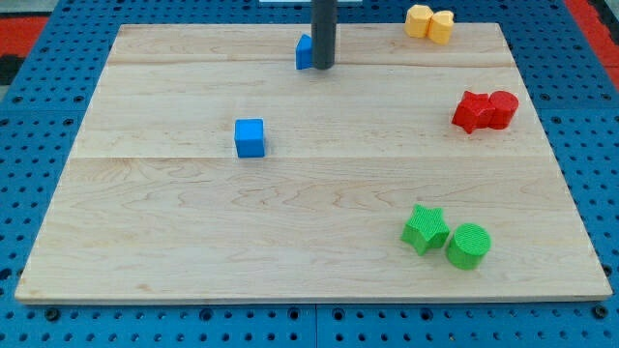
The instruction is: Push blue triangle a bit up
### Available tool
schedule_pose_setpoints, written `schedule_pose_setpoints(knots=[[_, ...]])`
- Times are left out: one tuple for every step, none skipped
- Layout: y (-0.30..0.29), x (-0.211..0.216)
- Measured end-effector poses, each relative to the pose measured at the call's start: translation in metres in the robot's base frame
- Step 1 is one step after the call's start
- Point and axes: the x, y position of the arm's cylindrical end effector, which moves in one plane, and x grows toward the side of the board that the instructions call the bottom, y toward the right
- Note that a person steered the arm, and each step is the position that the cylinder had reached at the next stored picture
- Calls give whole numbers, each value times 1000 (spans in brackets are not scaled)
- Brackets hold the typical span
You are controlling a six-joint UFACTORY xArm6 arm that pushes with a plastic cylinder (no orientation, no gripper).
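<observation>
The blue triangle (304, 52) lies near the board's top edge, a little left of centre, partly hidden behind my dark rod. My tip (323, 68) rests on the board right against the triangle's right side. A blue cube (250, 138) sits lower down, left of centre, well apart from the tip.
Two yellow blocks (429, 22) touch each other at the top right. Two red blocks (485, 111) touch at the right edge. A green star (425, 229) and a green cylinder (468, 246) sit together at the bottom right. The wooden board (145, 242) lies on a blue pegboard.
</observation>
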Motion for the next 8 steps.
schedule_pose_setpoints(knots=[[-1, -30], [4, -13], [0, 43], [-36, 17], [-39, -27], [-38, -32], [-38, -27], [-38, -45]])
